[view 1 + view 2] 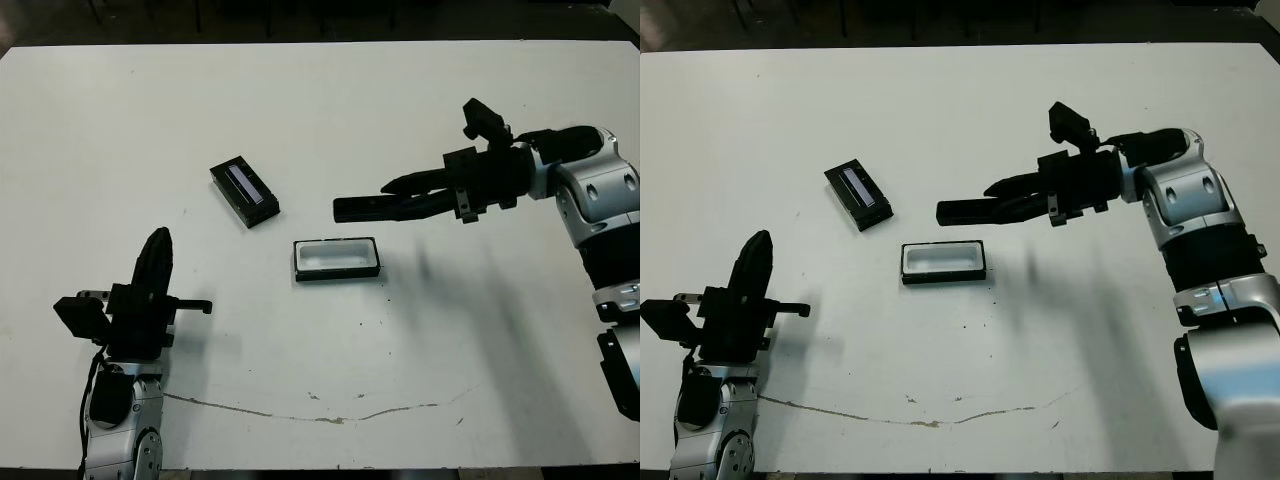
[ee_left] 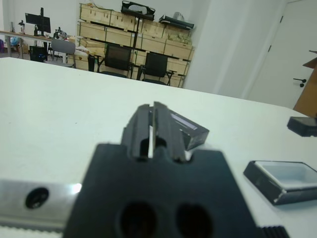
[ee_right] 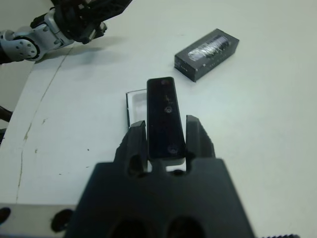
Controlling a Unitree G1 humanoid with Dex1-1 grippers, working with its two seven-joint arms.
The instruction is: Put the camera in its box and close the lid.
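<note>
We worked at a white table (image 1: pixel 300 110) whose near part bore a thin brownish crack line (image 1: pixel 300 412) and dark specks. On it lay the open box (image 1: pixel 337 258) and, just beyond to its left, the lid (image 1: pixel 244 191), apart and angled.

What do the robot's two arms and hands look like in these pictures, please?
Both arms have silver-grey rounded shells with black joints. Each ends in a black blocky body carrying two black tapered fingers: the left hand and the right hand. A thin black cable loops beside the left forearm.
</note>
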